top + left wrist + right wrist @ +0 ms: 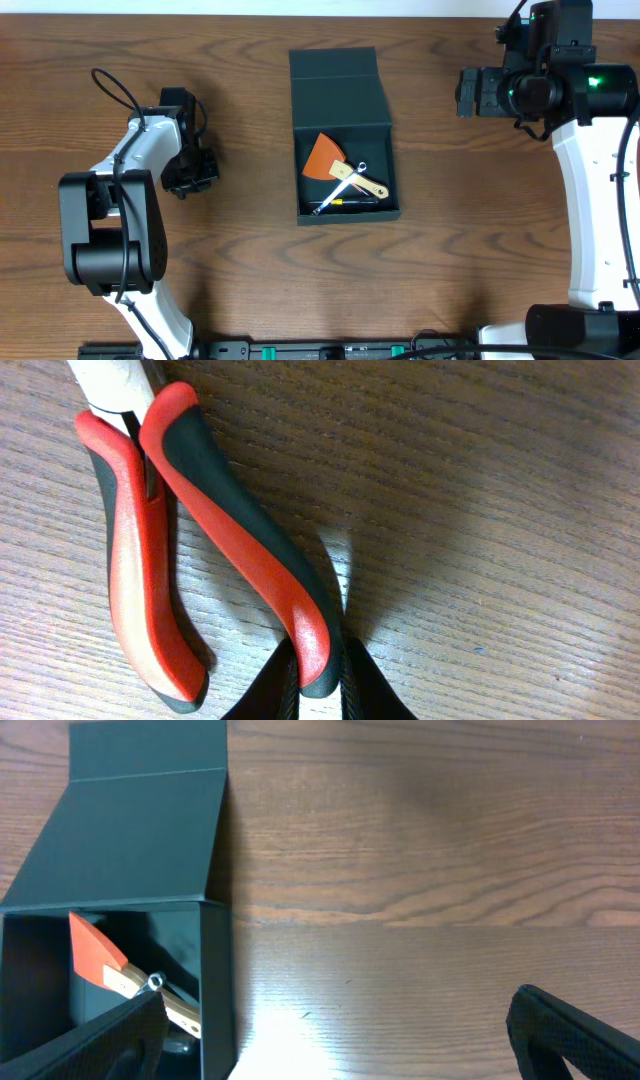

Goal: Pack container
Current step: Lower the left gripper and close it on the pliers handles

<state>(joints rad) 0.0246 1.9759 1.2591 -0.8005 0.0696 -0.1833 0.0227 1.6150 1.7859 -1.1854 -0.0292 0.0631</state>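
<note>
Right now your container (347, 214) sits in the middle of the table (450, 260), between the two arms and well apart from both. It is open, and its mouth faces up. Its lid (337, 85) lies flat on the wood, pointing away from the robot. Box and lid together make one long shape that runs from the near side to the far side.

Inside you can see an orange scraper (322, 157) with a pale wooden handle. A small shiny wrench (352, 171) lies across it. A thin dark tool with some yellow (338, 203) lies by the near wall, and it is too small to name.

Your left gripper (315, 680) is low over the table, out to the left. Its two dark fingers (372, 690) press on each side of one handle end of the red and black pliers (240, 550). The pliers lie flat on the wood. Their metal nose is cut off at the top of the left wrist view. From above you cannot see them at all, because the gripper hides them.

Your right gripper (338, 1010) is far out to the right, with its fingers wide apart and nothing between them. In its view the container is cut off at the left and bottom edges.
</note>
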